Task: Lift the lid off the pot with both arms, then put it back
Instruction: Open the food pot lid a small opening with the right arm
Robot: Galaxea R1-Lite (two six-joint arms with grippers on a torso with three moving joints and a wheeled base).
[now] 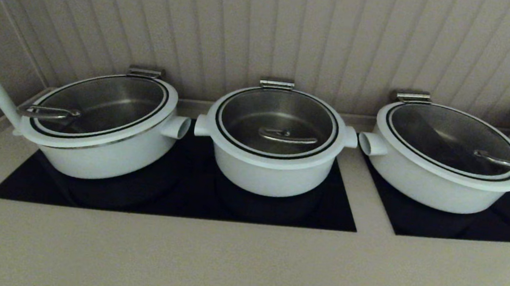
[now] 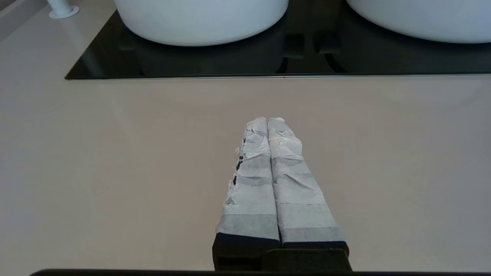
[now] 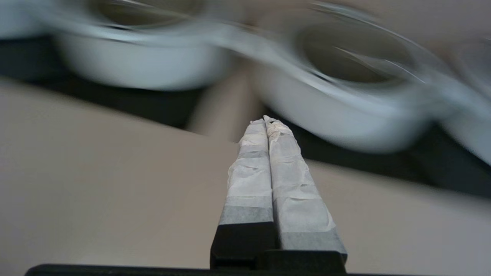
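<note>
Head view: no arm is visible. The pot (image 1: 277, 157) stands at the middle of the counter's back edge, on the right half of a black cooktop panel (image 1: 173, 200). The lid (image 1: 277, 122) sits seated on the pot, its steel bar handle (image 1: 287, 137) centred. Through the glass the steel interior appears empty. A wider white pot (image 1: 104, 136) stands toward the back left corner and another (image 1: 442, 167) toward the back right; both are lidded and show no contents.

Left wrist view: the left gripper (image 2: 267, 119) hovers over bare counter (image 2: 115, 172) near the front edge, taped fingers pressed together, holding nothing. The cooktop's front edge lies ahead of it.

Right wrist view: the right gripper (image 3: 264, 119) is likewise clenched on nothing, above the counter and facing the pots; this view is blurred.

Judged step: approach, lift not yet begun. The next move calls for both grippers to spread their fingers, reach the lid and take hold on opposite sides.
</note>
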